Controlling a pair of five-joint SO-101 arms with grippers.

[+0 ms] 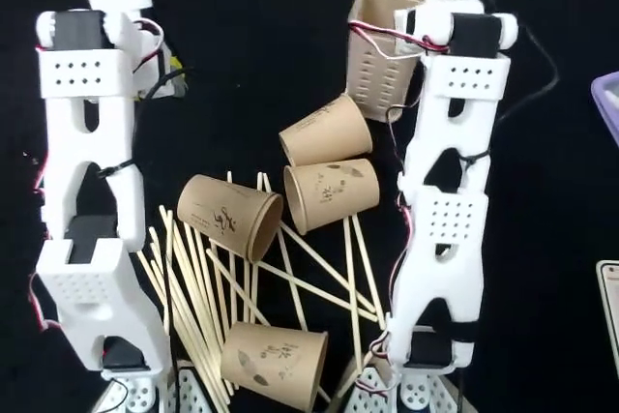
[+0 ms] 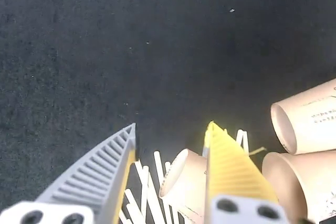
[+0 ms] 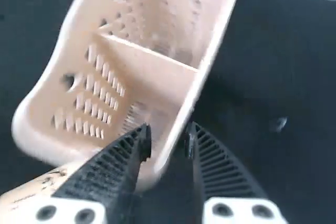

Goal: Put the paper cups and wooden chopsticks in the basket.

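Several brown paper cups lie on their sides mid-table, among them one (image 1: 324, 131) by the basket, one (image 1: 228, 216) further left and one (image 1: 274, 365) near the front. Wooden chopsticks (image 1: 193, 287) lie scattered around and under them. The beige perforated basket (image 1: 387, 36) is tipped up at the back. My right gripper (image 3: 167, 135) is partly open around the basket's rim (image 3: 173, 114), one black finger on each side of the wall. My left gripper (image 2: 170, 127) hangs open over the black cloth, with a cup (image 2: 184, 182) and chopstick ends (image 2: 149, 192) just behind its tips.
A purple container (image 1: 607, 103) sits at the table's right edge, with a card (image 1: 609, 302) nearer the front. Both white arms stretch from the front edge toward the back, flanking the pile. Bare black cloth (image 1: 242, 65) lies at the back left.
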